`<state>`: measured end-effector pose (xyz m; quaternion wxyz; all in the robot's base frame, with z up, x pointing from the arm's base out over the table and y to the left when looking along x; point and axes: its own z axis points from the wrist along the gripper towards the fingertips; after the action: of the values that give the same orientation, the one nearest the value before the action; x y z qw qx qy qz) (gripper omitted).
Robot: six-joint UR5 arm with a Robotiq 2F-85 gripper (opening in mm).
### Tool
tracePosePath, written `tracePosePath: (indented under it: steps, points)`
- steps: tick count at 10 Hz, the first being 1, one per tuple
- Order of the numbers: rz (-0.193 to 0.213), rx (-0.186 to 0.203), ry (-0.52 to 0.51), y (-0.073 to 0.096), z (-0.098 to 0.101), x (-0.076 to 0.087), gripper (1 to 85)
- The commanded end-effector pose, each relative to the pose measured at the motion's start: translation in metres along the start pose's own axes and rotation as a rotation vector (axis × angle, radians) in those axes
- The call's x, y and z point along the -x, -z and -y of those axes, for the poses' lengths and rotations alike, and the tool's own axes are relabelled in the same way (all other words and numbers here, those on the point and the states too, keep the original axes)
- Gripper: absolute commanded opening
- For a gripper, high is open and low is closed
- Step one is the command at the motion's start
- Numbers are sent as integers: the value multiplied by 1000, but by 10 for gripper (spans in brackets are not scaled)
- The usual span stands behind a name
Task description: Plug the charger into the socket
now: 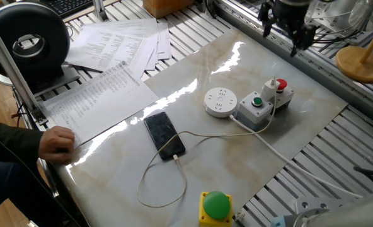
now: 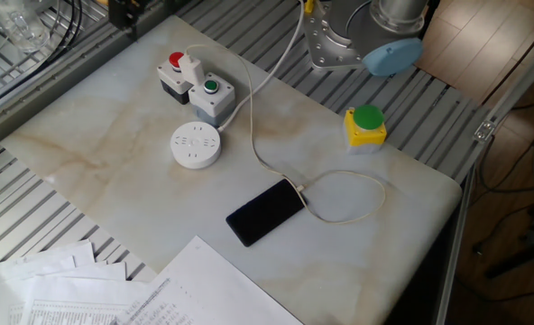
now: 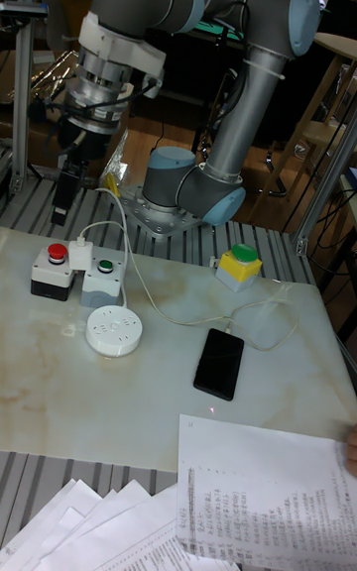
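The charger [image 1: 272, 86] stands upright between the two grey button boxes [image 1: 257, 108], at about three o'clock from the round white socket [image 1: 220, 101] on the marble tabletop [image 1: 193, 157]; in the tall fixed view it sits between the red-button box [image 3: 52, 271] and the green-button box [image 3: 103, 280], with the socket [image 3: 114, 330] just in front at six o'clock; its thin white cable [image 1: 154, 183] loops round to the black smartphone [image 1: 164, 134], which lies flat at about eight o'clock from the socket; a yellow box with a green button [image 1: 215, 207] sits near the tabletop's edge, well apart from the rest; the gripper [image 1: 286, 30] hangs above the far edge of the tabletop, at roughly one o'clock from the charger and clear of it, its jaws spread and pinching nothing; printed papers [image 1: 101, 94] lie beside the tabletop, and a person's hand [image 1: 57, 145] rests at their edge.
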<state>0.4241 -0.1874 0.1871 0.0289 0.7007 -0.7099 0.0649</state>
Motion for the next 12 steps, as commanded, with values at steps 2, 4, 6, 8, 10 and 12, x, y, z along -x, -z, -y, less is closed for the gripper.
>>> tracePosePath:
  steps: [2, 4, 6, 8, 10, 12]
  points:
    - [41, 0, -15, -12, -11, 10, 790]
    - [48, 13, -37, -7, -15, 11, 780]
    - [108, 15, -49, -6, -15, 26, 783]
    - [94, 44, 10, -6, -23, 22, 797]
    - [30, 54, 33, -7, -26, 6, 797]
    - [30, 43, 32, -14, -26, 9, 797]
